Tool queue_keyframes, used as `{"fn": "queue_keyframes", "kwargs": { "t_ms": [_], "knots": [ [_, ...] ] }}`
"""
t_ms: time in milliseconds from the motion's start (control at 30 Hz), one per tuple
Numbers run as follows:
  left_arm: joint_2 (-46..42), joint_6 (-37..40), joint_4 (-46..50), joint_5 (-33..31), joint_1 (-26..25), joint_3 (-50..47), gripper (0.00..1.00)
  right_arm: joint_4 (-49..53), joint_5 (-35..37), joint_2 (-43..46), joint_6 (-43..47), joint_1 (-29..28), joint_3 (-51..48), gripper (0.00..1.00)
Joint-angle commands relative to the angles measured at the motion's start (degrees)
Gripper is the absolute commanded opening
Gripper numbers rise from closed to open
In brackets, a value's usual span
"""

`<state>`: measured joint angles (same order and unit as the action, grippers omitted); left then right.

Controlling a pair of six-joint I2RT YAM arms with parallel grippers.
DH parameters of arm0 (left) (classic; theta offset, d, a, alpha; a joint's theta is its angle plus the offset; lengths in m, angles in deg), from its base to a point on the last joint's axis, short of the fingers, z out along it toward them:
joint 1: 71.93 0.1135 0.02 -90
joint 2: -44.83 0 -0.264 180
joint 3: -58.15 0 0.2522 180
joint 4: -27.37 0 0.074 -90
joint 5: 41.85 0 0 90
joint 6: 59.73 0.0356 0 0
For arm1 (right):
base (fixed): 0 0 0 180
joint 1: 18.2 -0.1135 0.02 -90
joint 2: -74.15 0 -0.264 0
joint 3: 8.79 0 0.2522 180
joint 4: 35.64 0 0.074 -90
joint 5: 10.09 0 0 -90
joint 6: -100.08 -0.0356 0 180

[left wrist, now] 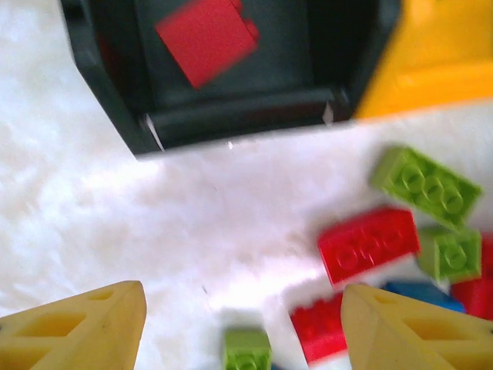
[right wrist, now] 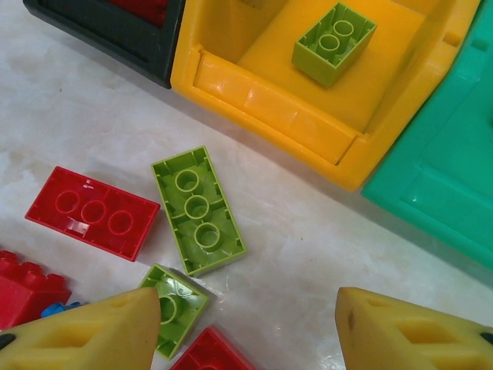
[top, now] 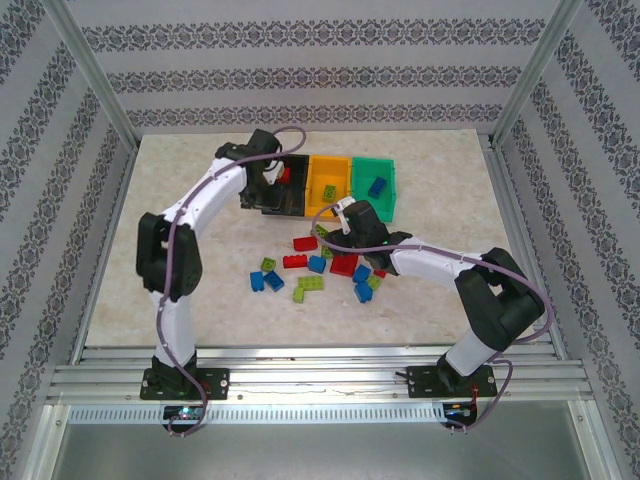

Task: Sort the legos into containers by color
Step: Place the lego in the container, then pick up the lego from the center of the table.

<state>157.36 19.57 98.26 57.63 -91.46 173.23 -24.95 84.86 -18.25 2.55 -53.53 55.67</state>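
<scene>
While left gripper (left wrist: 243, 297) and right gripper (right wrist: 248, 301) gape empty, the orange bin (right wrist: 269, 108) holds one lime brick (right wrist: 333, 42).

three open bins stand joined in a row: the black bin (left wrist: 246, 116), the orange bin (right wrist: 269, 108) at its 3 o'clock, and the green bin (right wrist: 439, 185) further round at 3 o'clock. a red brick (left wrist: 206, 38) lies in the black one, a lime brick (right wrist: 333, 42) hollow side up in the orange one, a blue brick (top: 377, 186) in the green one. at the bins' 6 o'clock, loose bricks (top: 343, 265) in red, blue and lime lie scattered, some touching. nearest the orange bin a long lime brick (right wrist: 198, 210) lies hollow side up, with a second red brick (right wrist: 92, 212) just beside it at 9 o'clock, also hollow side up.
</scene>
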Motion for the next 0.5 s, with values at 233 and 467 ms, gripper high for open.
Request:
{"fn": "queue_keyframes", "kwargs": {
  "t_ms": [233,467],
  "knots": [
    [-8.21,6.08,-9.11,11.62,-3.02,-18.29,0.72,-3.11,-6.08,1.96,-5.21,3.96,-2.17,0.62],
    [-2.64,12.24,-5.39,0.13,-11.38,-15.59,0.73,-3.25,-5.96,2.22,-5.05,4.22,-2.44,0.62]
  ]
}}
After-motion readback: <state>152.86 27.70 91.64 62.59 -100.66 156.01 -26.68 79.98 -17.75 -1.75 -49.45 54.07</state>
